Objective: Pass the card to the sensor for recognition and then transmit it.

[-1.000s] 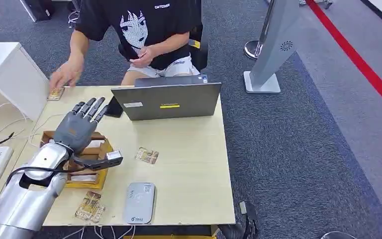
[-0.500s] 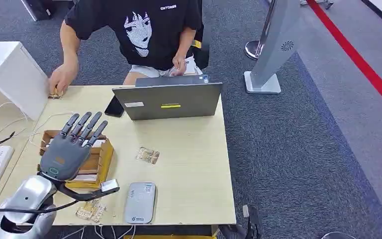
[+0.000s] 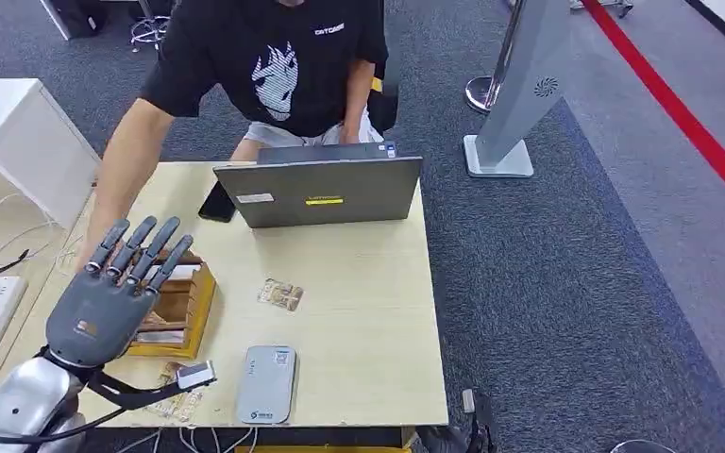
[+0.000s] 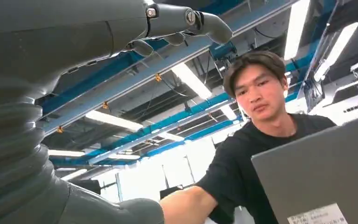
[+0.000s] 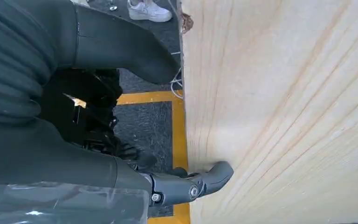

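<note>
Left hand (image 3: 104, 307) raised above the near-left part of the table (image 3: 359, 283), held upright, fingers (image 3: 137, 247) spread and straight, gripping nothing. From the left wrist, fingers again apart against the ceiling, with a person (image 4: 261, 140) and the back of a laptop (image 4: 326, 182) beyond. Right hand (image 5: 121, 154) down off the table's near edge, beside the pale wood, above dark floor with a yellow stripe; fingers loosely apart, nothing between them. Card (image 3: 279, 294) flat on the table, roughly mid-table, to the right of the left hand and a little farther out than its wrist, long axis running slightly askew across the table, left to right. Sensor (image 3: 265, 382), a grey flat pad, near the front edge, nearer the robot than the card and close to it. Left hand clearly the nearer of the two, so likely the one to reach: a move rightward and down, fingers closing across the card's short sides. Wooden box (image 3: 177, 307) directly under and beside the left hand, touching nothing of the card but in the low path. More cards (image 3: 172, 401) at the front edge by the sensor. Person's arm (image 3: 118, 184) stretched toward the box's far-left side, a thing to keep clear of. Laptop (image 3: 319, 192) well beyond the card, not in the way.
</note>
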Action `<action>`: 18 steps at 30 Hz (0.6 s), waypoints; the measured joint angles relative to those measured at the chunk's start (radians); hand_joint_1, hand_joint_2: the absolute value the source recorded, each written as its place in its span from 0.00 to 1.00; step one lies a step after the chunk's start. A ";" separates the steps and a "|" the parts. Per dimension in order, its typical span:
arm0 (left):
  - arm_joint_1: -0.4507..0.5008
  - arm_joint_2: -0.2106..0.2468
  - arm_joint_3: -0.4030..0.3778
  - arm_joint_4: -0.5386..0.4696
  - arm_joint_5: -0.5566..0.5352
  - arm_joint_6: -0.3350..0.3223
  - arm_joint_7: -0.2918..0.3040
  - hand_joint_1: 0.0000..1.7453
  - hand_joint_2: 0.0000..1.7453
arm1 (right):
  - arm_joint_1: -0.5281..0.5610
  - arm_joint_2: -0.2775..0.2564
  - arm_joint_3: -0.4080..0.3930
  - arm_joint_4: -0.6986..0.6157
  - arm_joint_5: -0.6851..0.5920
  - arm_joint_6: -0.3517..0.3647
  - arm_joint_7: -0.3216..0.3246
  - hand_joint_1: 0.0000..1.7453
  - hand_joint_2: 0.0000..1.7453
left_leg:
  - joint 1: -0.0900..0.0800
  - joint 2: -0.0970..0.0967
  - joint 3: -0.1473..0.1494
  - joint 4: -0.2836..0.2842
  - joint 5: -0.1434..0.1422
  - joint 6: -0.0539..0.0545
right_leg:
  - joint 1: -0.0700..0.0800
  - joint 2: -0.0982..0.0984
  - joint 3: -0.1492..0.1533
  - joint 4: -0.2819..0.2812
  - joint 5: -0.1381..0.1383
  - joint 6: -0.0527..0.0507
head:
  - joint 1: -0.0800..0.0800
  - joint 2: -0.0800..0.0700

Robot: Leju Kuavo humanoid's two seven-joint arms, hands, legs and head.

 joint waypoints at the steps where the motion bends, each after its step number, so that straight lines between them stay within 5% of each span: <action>1: 0.005 0.002 0.007 -0.008 0.003 0.002 0.000 0.00 1.00 | 0.001 0.000 -0.003 0.000 0.000 0.001 0.000 0.00 1.00 | 0.000 0.000 0.000 0.000 0.000 0.000 | 0.000 0.000 0.000 0.000 0.000 0.000 | 0.000 0.000; 18: 0.040 0.002 0.034 -0.039 0.003 0.019 -0.011 0.00 1.00 | 0.002 0.000 -0.022 0.000 0.000 0.005 -0.002 0.00 1.00 | 0.000 -0.001 0.000 0.000 0.000 0.000 | 0.000 -0.001 0.000 0.000 0.000 0.000 | 0.000 0.000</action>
